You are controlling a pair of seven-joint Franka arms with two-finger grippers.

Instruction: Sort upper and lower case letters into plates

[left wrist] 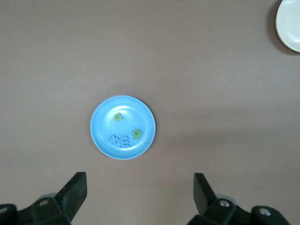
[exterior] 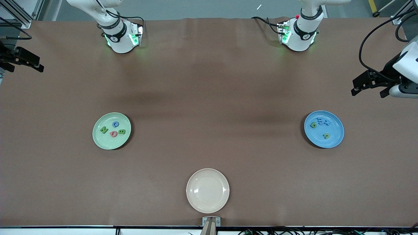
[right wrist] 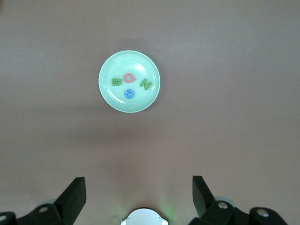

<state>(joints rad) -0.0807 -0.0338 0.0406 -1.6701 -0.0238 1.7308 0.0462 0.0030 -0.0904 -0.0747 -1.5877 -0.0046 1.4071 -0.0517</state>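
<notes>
A pale green plate (exterior: 107, 143) (right wrist: 136, 60) lies toward the right arm's end of the table. It holds a green N (exterior: 104, 130) (right wrist: 146, 85), a blue S (exterior: 115, 124) (right wrist: 130, 94), a pink G (exterior: 113, 133) (right wrist: 129, 78) and a green B (exterior: 122, 131) (right wrist: 116, 82). Toward the left arm's end lies a blue plate (exterior: 337, 130) (left wrist: 107, 121). In it are two small green letters (exterior: 313, 125) (left wrist: 118, 116) and two blue ones (exterior: 324, 122) (left wrist: 124, 140). My left gripper (exterior: 367, 88) (left wrist: 140, 187) hangs open and empty high over its end of the table. My right gripper (exterior: 27, 68) (right wrist: 139, 190) hangs open and empty over the other end.
A cream-white plate (exterior: 207, 190) (left wrist: 290, 23) with nothing in it sits near the front edge, midway between the two coloured plates. The two arm bases (exterior: 121, 38) (exterior: 298, 36) stand along the table's back edge. A brown cloth covers the table.
</notes>
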